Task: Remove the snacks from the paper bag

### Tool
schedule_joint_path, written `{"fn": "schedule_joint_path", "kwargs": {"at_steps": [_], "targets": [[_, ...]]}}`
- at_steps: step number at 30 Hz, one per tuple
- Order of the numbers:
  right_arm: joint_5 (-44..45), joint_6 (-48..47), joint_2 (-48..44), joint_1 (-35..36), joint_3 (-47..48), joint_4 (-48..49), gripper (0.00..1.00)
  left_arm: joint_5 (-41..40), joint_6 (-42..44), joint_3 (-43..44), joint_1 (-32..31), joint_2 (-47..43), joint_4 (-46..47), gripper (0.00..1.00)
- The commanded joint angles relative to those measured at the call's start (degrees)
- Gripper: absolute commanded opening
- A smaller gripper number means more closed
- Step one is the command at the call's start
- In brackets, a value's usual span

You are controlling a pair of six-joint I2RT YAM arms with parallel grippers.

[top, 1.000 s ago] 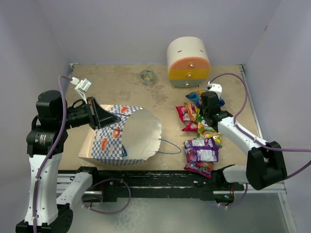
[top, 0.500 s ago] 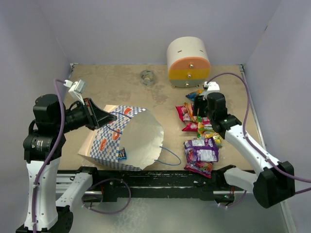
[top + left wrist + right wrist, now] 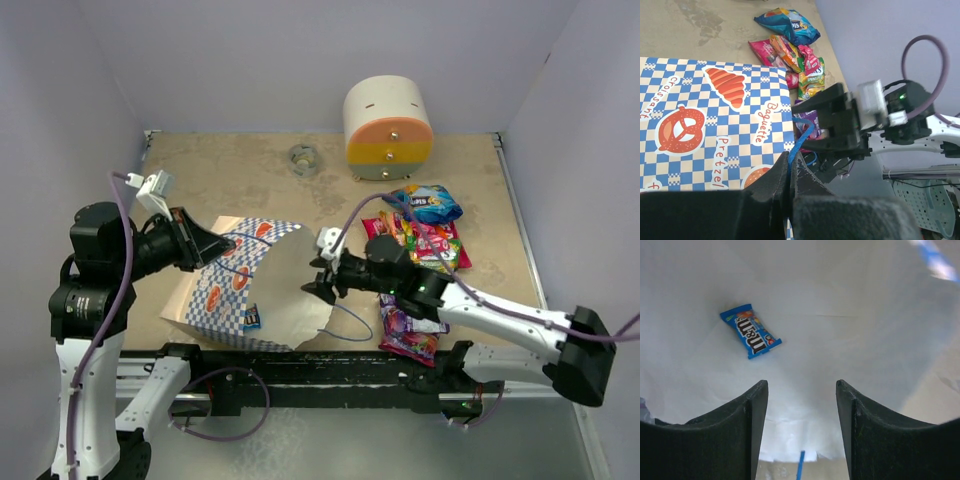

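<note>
Left claw [image 3: 220,243] pinches the checkered blue-and-white paper bag [image 3: 222,298], propping its mouth open — so the spread right claw [image 3: 315,283] can reach the blue candy packet [image 3: 750,330] inside.

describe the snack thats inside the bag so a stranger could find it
Start at the checkered blue-and-white paper bag lying on its side, left of centre on the table. On its cream lining inside lies one small blue packet. It is alone in there; the other snacks are piled on the table outside.
</note>
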Motion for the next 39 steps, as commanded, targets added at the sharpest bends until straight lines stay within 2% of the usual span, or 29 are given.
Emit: {"fn": "schedule_joint_path", "kwargs": {"at_steps": [1,7,13,16,19,24,31,35,39], "targets": [[-1.6,-6.8,10.4,5.3,1.5,13.6,0.57,-0.6,-1.7,0.7,-0.1,0.7,3.2,0.0],[-2.5,-12.7,28.9,9.1,10.1,19.8,0.56,-0.6,-1.5,3.9,-0.1,3.0,3.7,0.0],[-1.2,-12.4,39.7,9.2,17.2,25.8,0.56,0.8,-1.2,6.5,-0.1,4.9,4.6,0.0],[7.5,-4.4,43.5,9.3,18.5,34.2,0.59,3.5,-2.7,6.2,-0.2,6.4,7.1,0.0],[19.9,4.0,46.7,9.3,21.0,39.2,0.63,6.1,-3.7,6.9,-0.1,9.3,9.1,0.0],[35.1,11.7,50.2,9.3,25.1,39.3,0.68,9.3,-4.6,9.1,-0.2,13.2,12.3,0.0],[50.8,14.0,50.3,6.3,26.6,36.5,0.73,11.7,-4.3,11.4,-0.1,17.0,14.1,0.0],[56.7,14.7,48.2,4.5,23.7,34.2,0.74,11.9,-4.0,14.1,-0.2,19.5,14.9,0.0],[57.9,15.3,45.3,4.2,19.6,33.8,0.75,12.1,-4.1,19.0,-0.1,23.9,17.4,0.0]]}}
